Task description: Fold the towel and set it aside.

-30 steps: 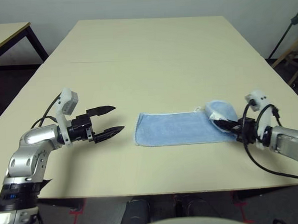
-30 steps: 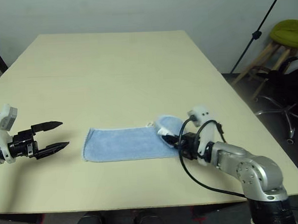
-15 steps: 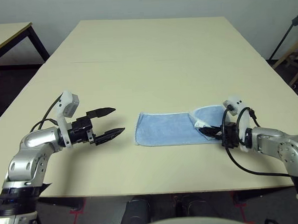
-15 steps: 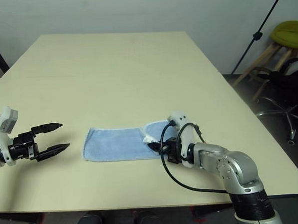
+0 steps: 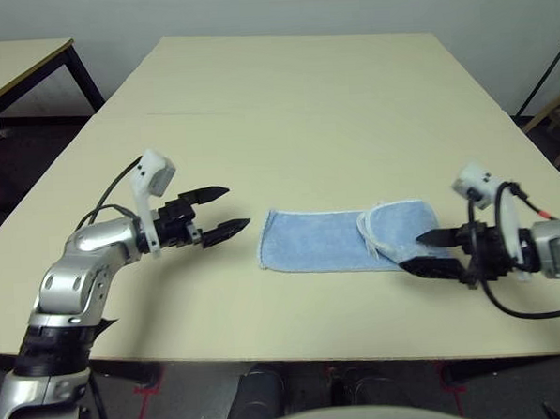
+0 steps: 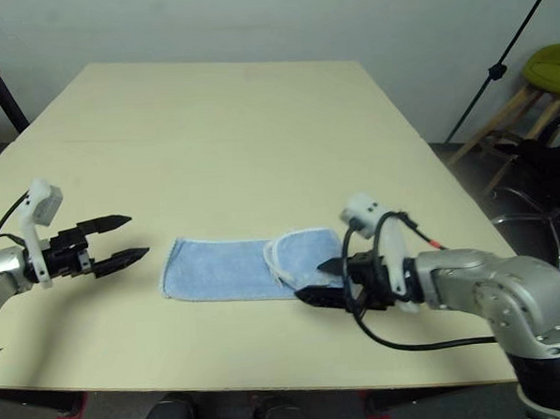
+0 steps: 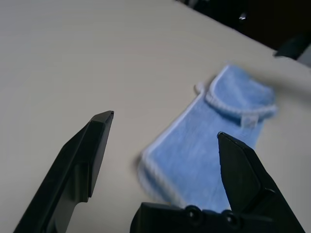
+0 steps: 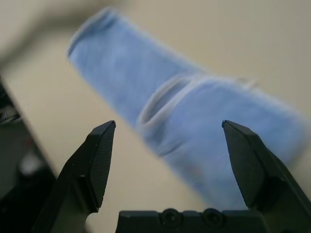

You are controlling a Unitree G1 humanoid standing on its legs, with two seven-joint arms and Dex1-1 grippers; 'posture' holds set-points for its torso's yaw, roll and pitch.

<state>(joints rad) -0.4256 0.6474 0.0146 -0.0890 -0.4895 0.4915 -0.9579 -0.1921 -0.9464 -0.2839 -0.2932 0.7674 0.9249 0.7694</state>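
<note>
Released since a second ago by the right claw [image 5: 431, 250], now spread like the left claw [image 5: 220, 212], towel [image 5: 334, 246] near tabletop's [image 5: 293, 105] front edge, part-folded; loose flap could spring open.

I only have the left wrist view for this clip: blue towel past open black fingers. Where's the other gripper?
Observer: The right gripper hangs open at the towel's folded end, holding nothing.
Operator: Is the fold complete?
Observer: Only partly; the right end is flipped over, while the left stretch lies folded only lengthwise.
Operator: And how close is my left gripper?
Observer: The left gripper is open, off the towel's left edge, with bare table between them.
</note>
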